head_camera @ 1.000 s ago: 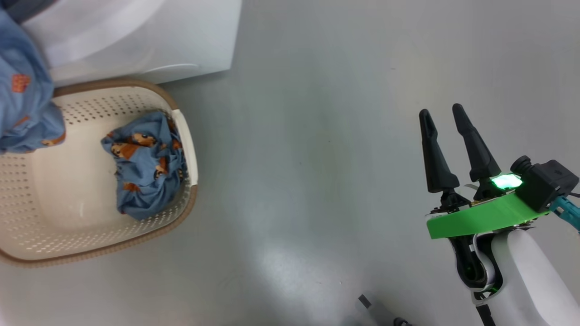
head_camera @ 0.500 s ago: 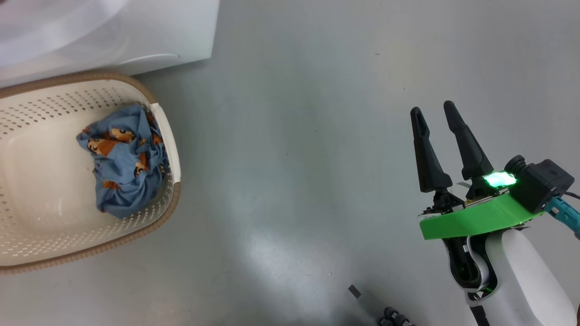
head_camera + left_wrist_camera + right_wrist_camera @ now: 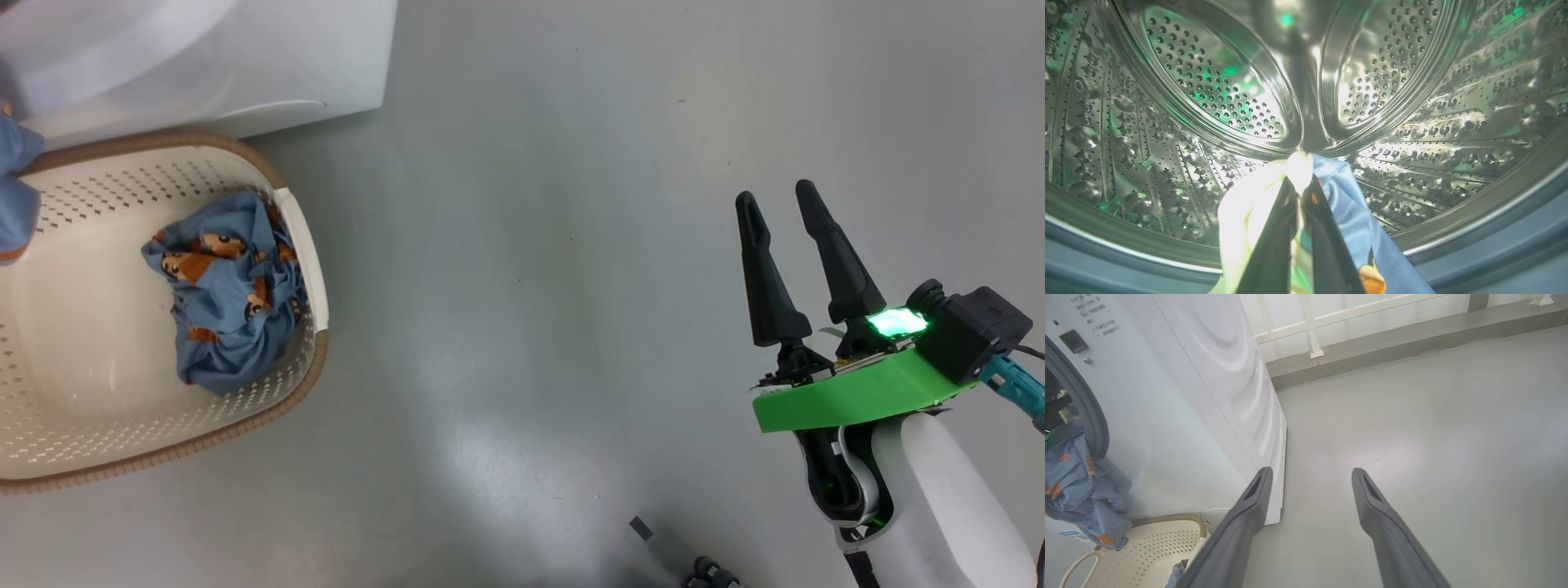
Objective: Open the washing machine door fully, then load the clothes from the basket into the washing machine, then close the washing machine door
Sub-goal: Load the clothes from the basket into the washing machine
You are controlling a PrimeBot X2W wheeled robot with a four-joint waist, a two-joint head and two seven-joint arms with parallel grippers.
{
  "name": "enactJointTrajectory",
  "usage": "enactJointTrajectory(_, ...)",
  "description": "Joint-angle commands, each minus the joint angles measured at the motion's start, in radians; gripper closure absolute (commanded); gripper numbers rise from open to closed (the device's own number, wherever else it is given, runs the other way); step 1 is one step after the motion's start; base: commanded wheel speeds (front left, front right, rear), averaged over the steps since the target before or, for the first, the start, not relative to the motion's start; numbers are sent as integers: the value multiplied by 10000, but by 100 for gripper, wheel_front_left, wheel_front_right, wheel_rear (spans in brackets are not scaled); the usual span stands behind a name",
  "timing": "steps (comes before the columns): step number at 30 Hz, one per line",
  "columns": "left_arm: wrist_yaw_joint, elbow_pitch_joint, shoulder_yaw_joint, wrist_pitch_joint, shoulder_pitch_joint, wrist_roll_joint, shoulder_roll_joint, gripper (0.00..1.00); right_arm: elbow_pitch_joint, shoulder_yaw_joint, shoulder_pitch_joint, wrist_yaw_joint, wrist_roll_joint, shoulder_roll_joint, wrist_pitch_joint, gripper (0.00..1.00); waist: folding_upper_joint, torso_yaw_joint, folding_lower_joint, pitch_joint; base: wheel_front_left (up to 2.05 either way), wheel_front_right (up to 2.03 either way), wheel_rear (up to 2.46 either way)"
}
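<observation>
My left gripper point(image 3: 1300, 184) pinches the soft, limp clothes point(image 3: 1346, 198) by a gathered fold inside the drum point(image 3: 1216, 94); my right gripper point(image 3: 775, 198) hangs open.

white washing machine point(image 3: 245, 57) standing open, steel drum point(image 3: 1208, 102) bare inside, and a bundle point(image 3: 1300, 167) of cream cloth and light blue printed fabric hangs at its mouth, trailing above the basket point(image 3: 204, 441). down in that cream perforated basket, one crumpled blue piece point(image 3: 224, 302) lies against the right-hand wall.
</observation>
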Motion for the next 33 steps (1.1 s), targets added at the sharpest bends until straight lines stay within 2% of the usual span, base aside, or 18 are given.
enactJointTrajectory(1,31,-119,-43,-50,-240,85,481,100,-196,207,73,58,4,2,-78,0,0,15,0,-22,0,0,0)
enactJointTrajectory(2,40,77,-115,-50,-337,136,491,89,-187,207,76,58,8,1,-78,0,0,28,0,-44,0,0,0)
enactJointTrajectory(3,53,302,-155,-18,-430,149,485,71,-173,211,80,58,10,1,-78,0,0,38,0,-68,0,0,0)
enactJointTrajectory(4,60,500,-209,13,-516,177,481,58,-160,215,87,58,11,1,-78,0,0,47,0,-93,0,0,0)
enactJointTrajectory(5,100,676,-286,41,-592,236,486,20,-144,221,89,58,13,1,-78,0,0,55,0,-120,0,0,0)
enactJointTrajectory(6,130,850,-305,101,-664,231,480,0,-133,232,89,58,17,2,-78,0,0,60,0,-148,0,0,0)
enactJointTrajectory(12,173,1317,-453,219,-812,217,435,0,-99,255,72,58,32,-15,-78,0,0,89,0,-311,0,0,0)
enactJointTrajectory(22,117,1346,-443,-5,-559,-64,247,0,-46,272,101,58,27,-31,-78,0,0,169,0,-602,0,0,0)
enactJointTrajectory(25,59,1085,-305,-40,-307,-278,161,0,-48,260,134,58,25,-39,-78,0,0,211,0,-709,0,0,0)
enactJointTrajectory(33,13,-705,461,-49,1130,-876,-200,0,-38,171,211,58,18,-118,-78,0,0,420,0,-1079,0,0,0)
